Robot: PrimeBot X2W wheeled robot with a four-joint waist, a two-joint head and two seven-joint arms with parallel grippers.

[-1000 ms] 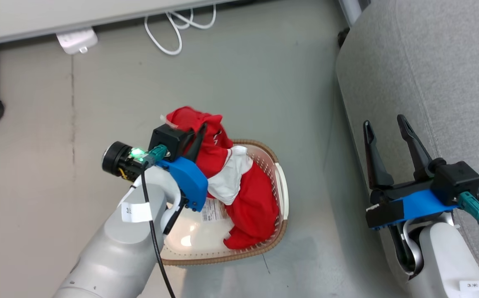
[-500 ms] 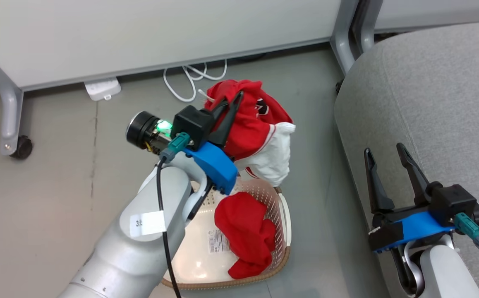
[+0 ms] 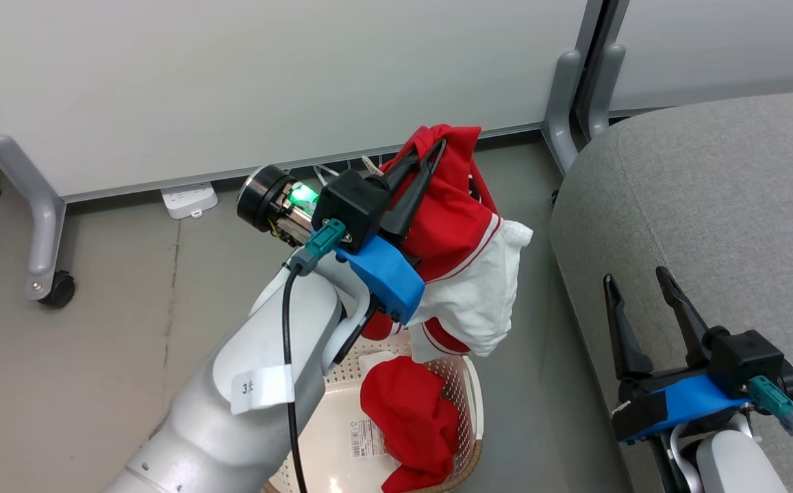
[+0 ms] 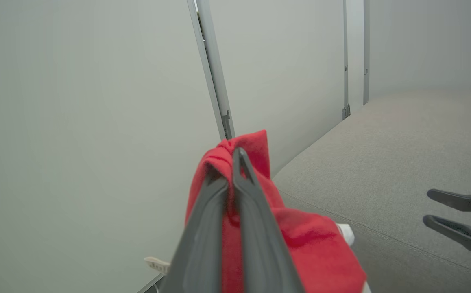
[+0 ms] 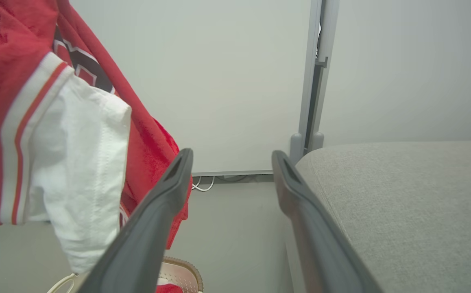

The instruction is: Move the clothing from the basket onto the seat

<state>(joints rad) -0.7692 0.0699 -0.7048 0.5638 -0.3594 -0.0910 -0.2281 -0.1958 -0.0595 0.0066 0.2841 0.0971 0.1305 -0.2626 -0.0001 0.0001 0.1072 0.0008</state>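
My left gripper (image 3: 427, 147) is shut on a red garment with a white sleeve (image 3: 468, 274), which hangs well above the basket (image 3: 472, 397) and just left of the grey seat (image 3: 725, 205). In the left wrist view the red garment (image 4: 300, 240) bunches around my closed gripper (image 4: 229, 165). A second red garment (image 3: 407, 418) lies in the cream basket beside a barcode sticker. My right gripper (image 3: 633, 284) stands open over the seat's front edge, holding nothing. From the right wrist view the hanging garment (image 5: 68, 146) is at the left and the seat (image 5: 402, 195) at the right.
A pale partition wall (image 3: 266, 82) with grey legs on castors (image 3: 57, 291) stands behind. A white power strip (image 3: 190, 200) and cables lie on the grey floor by the wall. A grey post (image 3: 568, 103) rises near the seat's corner.
My left gripper has lifted the red and white garment out of the basket, upward and toward the seat. The head camera has tilted up. The right gripper stayed open.
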